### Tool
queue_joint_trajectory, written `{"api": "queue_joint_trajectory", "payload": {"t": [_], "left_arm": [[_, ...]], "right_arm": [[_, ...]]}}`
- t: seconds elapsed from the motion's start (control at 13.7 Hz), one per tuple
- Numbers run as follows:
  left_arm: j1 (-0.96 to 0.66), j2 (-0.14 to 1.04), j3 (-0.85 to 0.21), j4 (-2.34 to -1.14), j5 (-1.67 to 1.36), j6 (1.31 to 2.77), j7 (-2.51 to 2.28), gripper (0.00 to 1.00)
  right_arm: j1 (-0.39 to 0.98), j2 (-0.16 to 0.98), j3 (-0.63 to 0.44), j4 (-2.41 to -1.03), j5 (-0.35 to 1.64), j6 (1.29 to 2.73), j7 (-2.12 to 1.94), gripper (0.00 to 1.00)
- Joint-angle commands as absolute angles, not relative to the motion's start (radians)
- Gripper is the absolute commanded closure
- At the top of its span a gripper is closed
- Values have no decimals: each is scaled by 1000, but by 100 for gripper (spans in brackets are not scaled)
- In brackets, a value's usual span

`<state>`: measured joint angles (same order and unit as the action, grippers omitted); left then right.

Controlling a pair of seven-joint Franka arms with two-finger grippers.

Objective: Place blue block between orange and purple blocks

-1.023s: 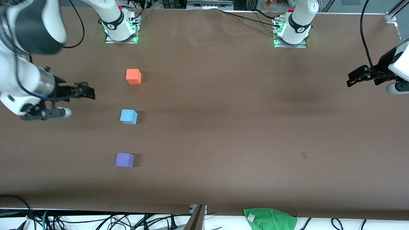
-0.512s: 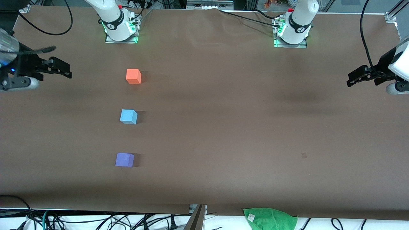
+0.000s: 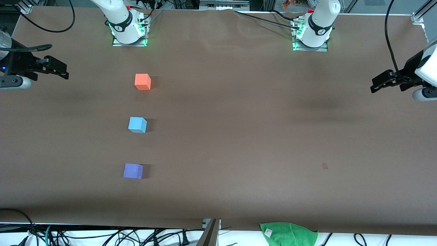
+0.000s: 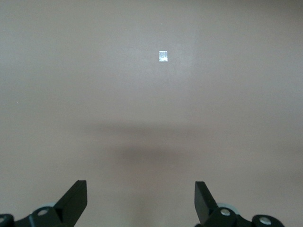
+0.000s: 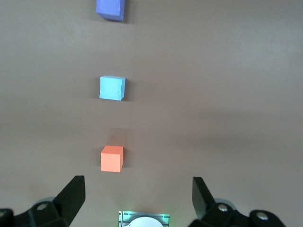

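- On the table, the blue block (image 3: 137, 124) sits between the orange block (image 3: 142, 81) and purple block (image 3: 132, 171); placement looks done.
- Right gripper (image 3: 56, 69) hangs wide open, empty, at its table end.
- Left gripper (image 3: 379, 83) waits, open; nothing further needed.

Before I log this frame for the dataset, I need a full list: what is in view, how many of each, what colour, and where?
orange block: 1, bright orange, on the table, farthest of the three cubes from the front camera.
blue block: 1, light sky-blue, between the other two cubes, touching neither.
purple block: 1, violet-purple, nearest the front camera.
green cloth: 1, green, at the table's near edge.
table: 1, brown cover.
right tool: 1, black, open, empty, raised at the right arm's end of the table.
left tool: 1, black, open, empty, waiting at the left arm's end.
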<state>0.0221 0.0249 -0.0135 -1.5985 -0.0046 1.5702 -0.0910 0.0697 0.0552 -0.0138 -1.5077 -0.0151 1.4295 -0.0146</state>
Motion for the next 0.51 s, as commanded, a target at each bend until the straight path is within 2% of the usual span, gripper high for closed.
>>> {"api": "queue_joint_trajectory", "payload": {"t": [0.0, 0.44], "left_arm": [[26, 40, -14, -1568, -29, 1554, -69, 0], [26, 40, -14, -1568, -31, 1554, -69, 0]], "right_arm": [[55, 20, 5, -1540, -23, 1433, -11, 0], [54, 29, 3, -1531, -25, 1436, -15, 0]]}}
